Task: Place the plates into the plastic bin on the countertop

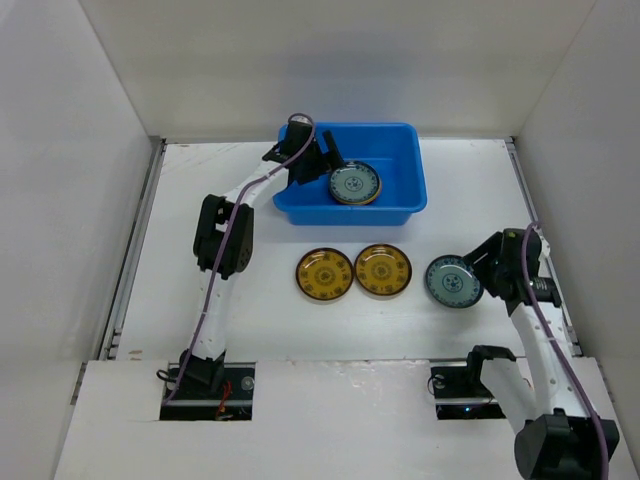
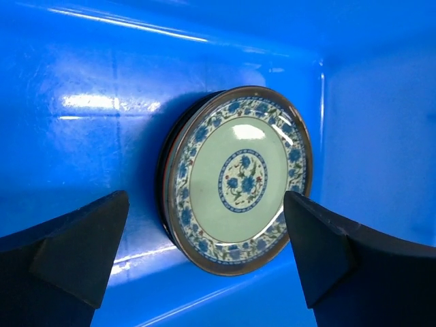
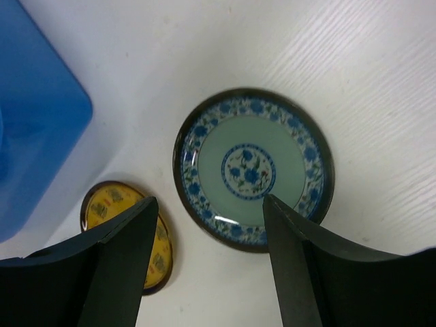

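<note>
toward the near right corner of the flat white countertop, the right gripper hovers with its fingers partly open over a pale blue-green patterned round plate. the plate lies flat on the surface, with no contact that the wrist view shows. to its left, around the table's middle, one yellow-brown patterned round plate and its twin lie side by side.

against the far edge stands the bright blue rectangular plastic bin. a second blue-green plate rests inside it, on at least one darker plate. the left gripper is in the bin, fingers spread and holding nothing.

three plates seem left to move. next, the right gripper likely must drop and pinch its plate's low rim.
</note>
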You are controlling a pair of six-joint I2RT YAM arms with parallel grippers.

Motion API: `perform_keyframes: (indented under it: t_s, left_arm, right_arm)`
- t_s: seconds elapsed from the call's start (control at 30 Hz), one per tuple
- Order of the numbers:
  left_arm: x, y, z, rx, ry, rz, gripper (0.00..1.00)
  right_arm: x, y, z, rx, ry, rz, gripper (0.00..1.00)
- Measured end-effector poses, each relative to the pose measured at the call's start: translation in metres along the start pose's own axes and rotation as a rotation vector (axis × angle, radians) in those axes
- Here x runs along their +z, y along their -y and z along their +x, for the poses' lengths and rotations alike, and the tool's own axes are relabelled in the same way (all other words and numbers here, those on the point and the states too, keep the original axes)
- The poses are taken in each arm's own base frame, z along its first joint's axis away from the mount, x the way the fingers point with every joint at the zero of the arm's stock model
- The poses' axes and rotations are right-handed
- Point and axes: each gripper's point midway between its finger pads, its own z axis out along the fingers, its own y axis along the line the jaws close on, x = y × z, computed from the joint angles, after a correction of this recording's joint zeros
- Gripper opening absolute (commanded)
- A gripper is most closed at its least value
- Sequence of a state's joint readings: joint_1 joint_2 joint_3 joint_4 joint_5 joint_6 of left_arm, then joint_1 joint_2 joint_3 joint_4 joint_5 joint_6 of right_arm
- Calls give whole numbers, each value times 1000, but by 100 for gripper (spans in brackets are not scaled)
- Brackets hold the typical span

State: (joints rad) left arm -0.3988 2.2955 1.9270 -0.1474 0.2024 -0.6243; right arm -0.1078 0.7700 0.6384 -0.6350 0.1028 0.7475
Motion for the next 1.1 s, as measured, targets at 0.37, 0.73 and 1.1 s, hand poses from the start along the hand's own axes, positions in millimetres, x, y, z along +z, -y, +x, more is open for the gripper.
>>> perform_keyframes:
  t_s: [0.37,0.73,1.1]
  left_arm:
    - [-45,34,-42,8,90,65,100]
    - [-176,80,-145,-16,368,197,100]
    - [-176,56,-133,-63,345,159,100]
  right_arm:
    - [17,53,49,192,-156,202,67]
    - [8,66,69,311,-176,248,66]
    - [22,78,93,380,-210,264,56]
